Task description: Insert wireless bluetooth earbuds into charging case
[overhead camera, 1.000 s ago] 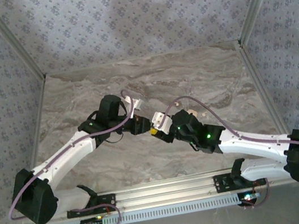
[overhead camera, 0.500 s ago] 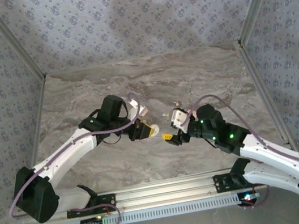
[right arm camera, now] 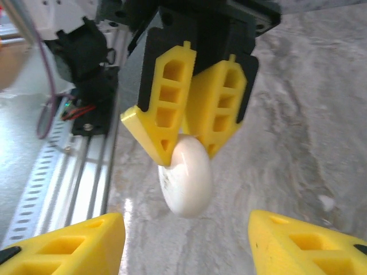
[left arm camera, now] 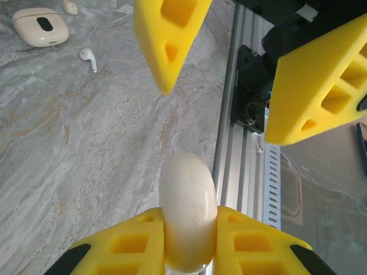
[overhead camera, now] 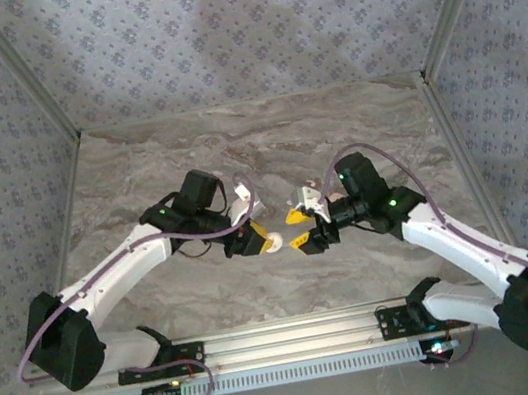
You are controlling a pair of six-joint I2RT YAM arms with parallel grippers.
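Yellow plastic fingers of my left gripper [left arm camera: 189, 229] pinch a white rounded disc [left arm camera: 188, 200] edge-on. My right gripper [right arm camera: 186, 240] faces it from close by, fingers spread wide and holding nothing. In the upper left of the left wrist view, one white earbud [left arm camera: 88, 58] lies on the grey marble table [left arm camera: 86, 160] just below and right of a pinkish-tan case [left arm camera: 40, 26]. Another earbud [left arm camera: 70, 7] lies at the top edge.
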